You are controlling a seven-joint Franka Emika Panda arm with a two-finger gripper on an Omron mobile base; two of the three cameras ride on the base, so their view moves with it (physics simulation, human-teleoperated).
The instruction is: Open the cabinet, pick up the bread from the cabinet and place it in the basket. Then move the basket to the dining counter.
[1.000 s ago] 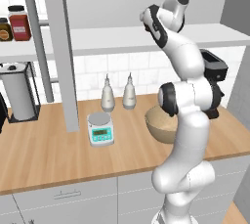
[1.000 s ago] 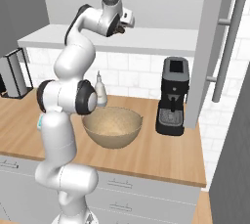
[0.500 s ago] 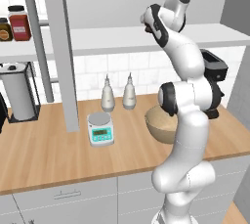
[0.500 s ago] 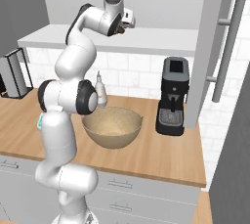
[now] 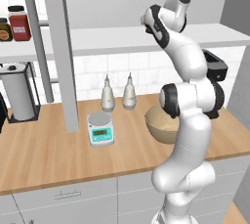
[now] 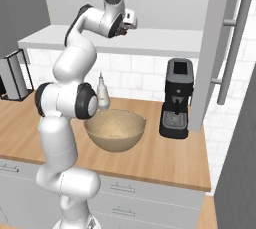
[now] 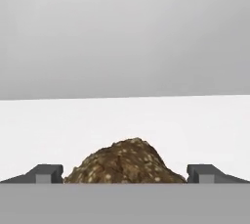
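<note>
Arm raised high, claw (image 7: pixel 125 174) fingers spread wide.

The bread (image 7: pixel 125 162) lies at bottom centre of the hand view, on the cabinet (image 7: pixel 125 120) shelf, between the two fingertips (image 7: pixel 46 173). In the right base view, the basket (image 6: pixel 115 129) sits centre frame, left of the coffee machine (image 6: pixel 175 98).
</note>
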